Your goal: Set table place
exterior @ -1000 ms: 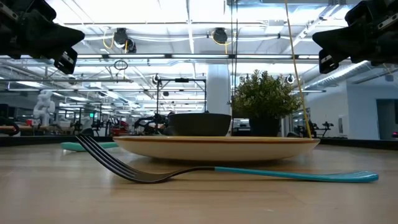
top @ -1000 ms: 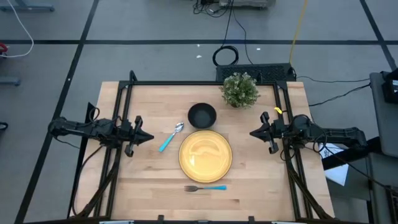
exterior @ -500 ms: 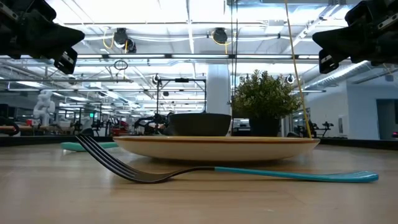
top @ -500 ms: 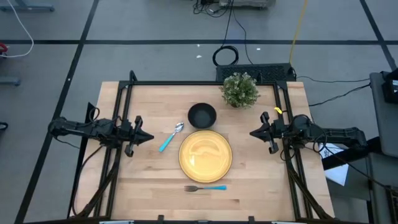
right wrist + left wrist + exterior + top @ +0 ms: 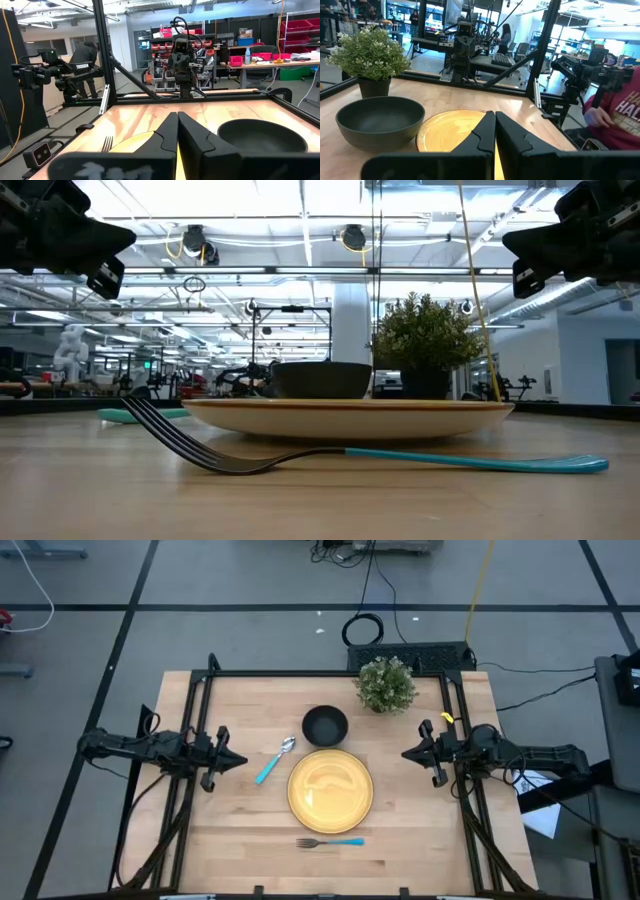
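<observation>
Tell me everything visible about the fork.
The fork has dark metal tines and neck and a slim turquoise handle that looks like plastic. It lies flat on the bare table, apart from the yellow plate, between it and the table's near edge. Tines point toward the left arm's side, handle toward the right's. In the low view the tines curve upward. Nothing grips it.

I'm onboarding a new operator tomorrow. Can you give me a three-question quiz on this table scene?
1. True or false: the black bowl sits on the yellow plate.
2. Which utensil lies at the plate's near edge: A) the spoon, B) the fork, C) a knife?
3. How do the jaws of the left gripper and the right gripper stand?

Key
1. False: it stands on the table beyond the plate.
2. B.
3. Both shut, empty, one at each side of the table.
</observation>
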